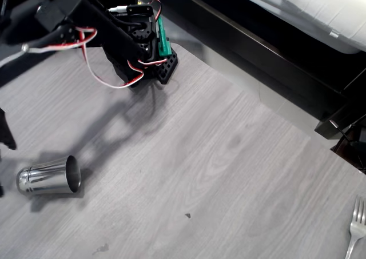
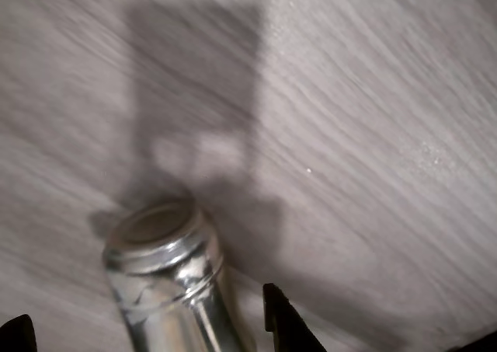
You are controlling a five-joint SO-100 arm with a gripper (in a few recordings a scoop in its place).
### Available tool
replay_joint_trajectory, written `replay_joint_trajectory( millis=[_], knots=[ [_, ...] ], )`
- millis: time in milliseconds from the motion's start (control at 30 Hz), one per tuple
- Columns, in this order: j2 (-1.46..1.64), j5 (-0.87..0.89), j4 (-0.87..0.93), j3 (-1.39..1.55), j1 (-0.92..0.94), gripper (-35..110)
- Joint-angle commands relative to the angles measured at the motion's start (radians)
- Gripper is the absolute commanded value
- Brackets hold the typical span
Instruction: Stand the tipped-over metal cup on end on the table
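The metal cup [image 1: 48, 177] lies tipped on its side on the table [image 1: 217, 173] at the left of the overhead view, its open mouth facing right. In the wrist view the cup [image 2: 167, 282] fills the lower left, one round end pointing away. My gripper [image 2: 144, 321] is open just above it. One black fingertip [image 2: 281, 317] stands right of the cup and the other sits in the bottom left corner, with a gap to the metal on each side. In the overhead view a black finger [image 1: 7, 134] shows at the left edge, just above the cup.
The arm's black base with a green part [image 1: 153, 53] stands at the table's top edge. A silver fork [image 1: 355, 227] lies at the lower right edge. A black ledge [image 1: 257, 53] runs diagonally beyond the table. Open grey surface spreads right of the cup.
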Motion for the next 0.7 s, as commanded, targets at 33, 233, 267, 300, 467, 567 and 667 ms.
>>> replay_joint_trajectory(
  millis=[33,233,267,300,467,567,667],
  knots=[
    [-0.032,-0.005,-0.002,-0.035,-0.020,35],
    [-0.057,0.009,-0.020,-0.035,-0.049,35],
    [-0.058,0.014,-0.029,-0.035,-0.054,35],
    [-0.061,0.015,-0.040,-0.035,-0.057,35],
    [-0.080,0.021,-0.072,-0.035,-0.061,35],
    [-0.092,0.025,-0.089,-0.035,-0.061,35],
    [-0.107,0.026,-0.089,-0.035,-0.063,35]
  ],
)
